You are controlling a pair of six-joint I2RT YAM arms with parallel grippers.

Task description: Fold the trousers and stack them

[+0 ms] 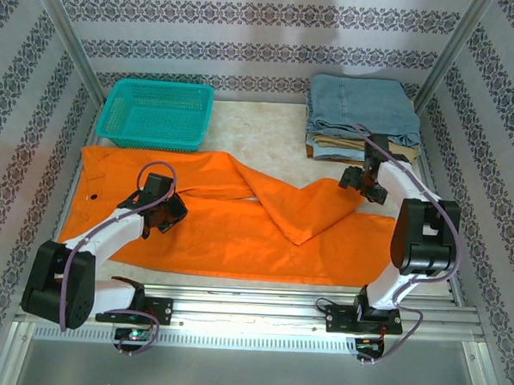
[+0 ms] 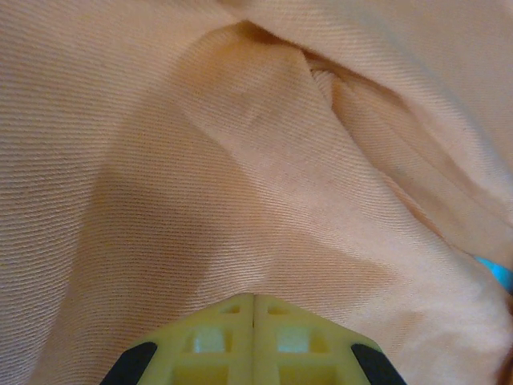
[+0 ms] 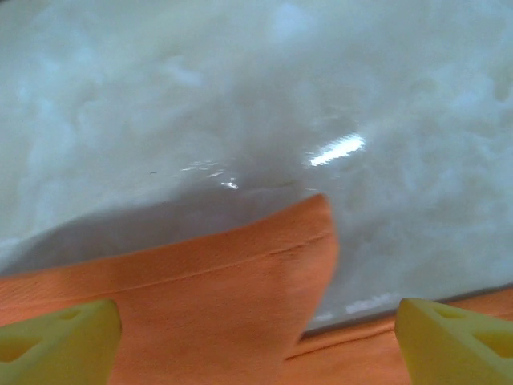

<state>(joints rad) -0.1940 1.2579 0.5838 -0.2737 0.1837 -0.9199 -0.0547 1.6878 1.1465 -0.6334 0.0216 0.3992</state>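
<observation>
Trousers (image 1: 237,243): the bright orange pair lies flat across the middle of the table (image 1: 260,132) in the top view. Its long axis runs from the left of the frame to the right, waistband end at the left, leg ends at the right.

Left of frame: the left gripper (image 1: 161,206) rests on the seat region, near the waistband. In the left wrist view its fingers (image 2: 224,341) meet with no gap, closed over the rumpled cloth (image 2: 240,160); no fabric shows between them.

Centre: one leg is doubled back, forming a pointed flap at mid-frame.

Right of frame: the right gripper (image 1: 363,183) sits at the upper leg end. In the right wrist view its fingers (image 3: 60,337) stand wide apart, and a hemmed corner of the trousers (image 3: 264,249) lies between them on the pale table (image 3: 240,96).

Judgement: the leg end lies directly ahead of the spread right gripper (image 3: 256,321), so the right arm is the nearer one for a lengthwise fold toward the waistband.
</observation>
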